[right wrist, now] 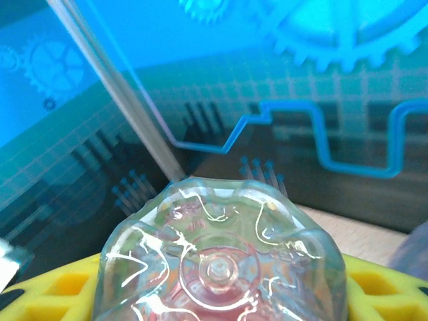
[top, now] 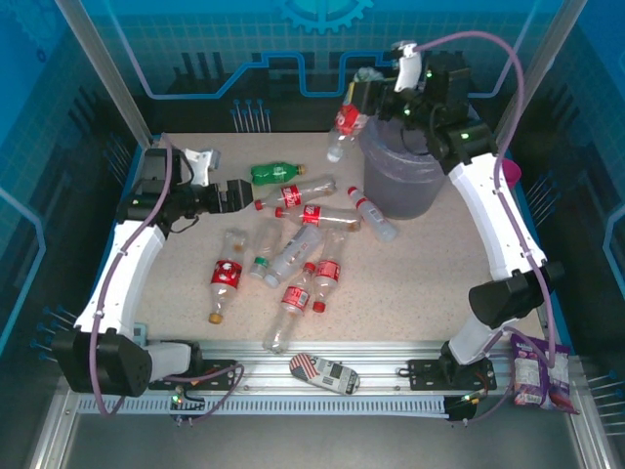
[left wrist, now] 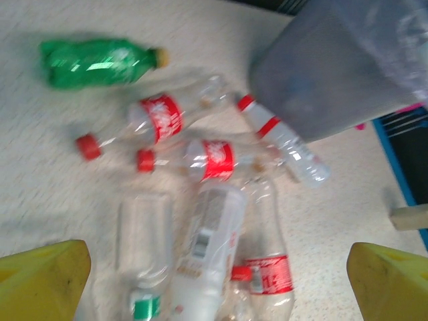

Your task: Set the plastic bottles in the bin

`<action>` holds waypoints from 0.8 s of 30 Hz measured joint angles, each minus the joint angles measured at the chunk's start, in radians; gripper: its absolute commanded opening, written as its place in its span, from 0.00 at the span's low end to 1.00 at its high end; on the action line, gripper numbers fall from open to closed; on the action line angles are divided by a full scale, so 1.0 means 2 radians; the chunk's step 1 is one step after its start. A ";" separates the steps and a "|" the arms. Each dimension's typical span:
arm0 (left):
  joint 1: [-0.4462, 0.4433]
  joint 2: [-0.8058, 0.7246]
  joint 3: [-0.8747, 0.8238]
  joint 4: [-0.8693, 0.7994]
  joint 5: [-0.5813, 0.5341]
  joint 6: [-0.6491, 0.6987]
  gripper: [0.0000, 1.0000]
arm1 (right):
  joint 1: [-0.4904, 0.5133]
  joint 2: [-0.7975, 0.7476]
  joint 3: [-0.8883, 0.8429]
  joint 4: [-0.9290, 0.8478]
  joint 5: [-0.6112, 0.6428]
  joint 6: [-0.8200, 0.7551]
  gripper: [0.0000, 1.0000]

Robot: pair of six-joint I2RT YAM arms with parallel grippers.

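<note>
Pinching red-label bottle [top: 344, 129] in R pincer [top: 359, 100], long axis 1–7 o'clock, bin [top: 400, 191] just at 4 o'clock of it; L pincer [top: 237, 193] spread by loose bottles [top: 298, 249] on table [top: 420, 264].

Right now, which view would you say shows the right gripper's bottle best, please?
Top external: the bottle shows whole, neck down, in the right gripper beside the bin. The right wrist view catches its clear base, close up.
</note>
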 measured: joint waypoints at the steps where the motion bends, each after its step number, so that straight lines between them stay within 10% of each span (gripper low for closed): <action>1: 0.002 0.002 -0.001 -0.013 -0.009 0.000 0.99 | -0.005 0.000 0.010 -0.003 0.006 -0.006 0.57; 24: 0.005 0.115 -0.060 -0.123 -0.141 0.054 0.98 | -0.142 0.079 0.039 -0.077 0.131 -0.066 0.59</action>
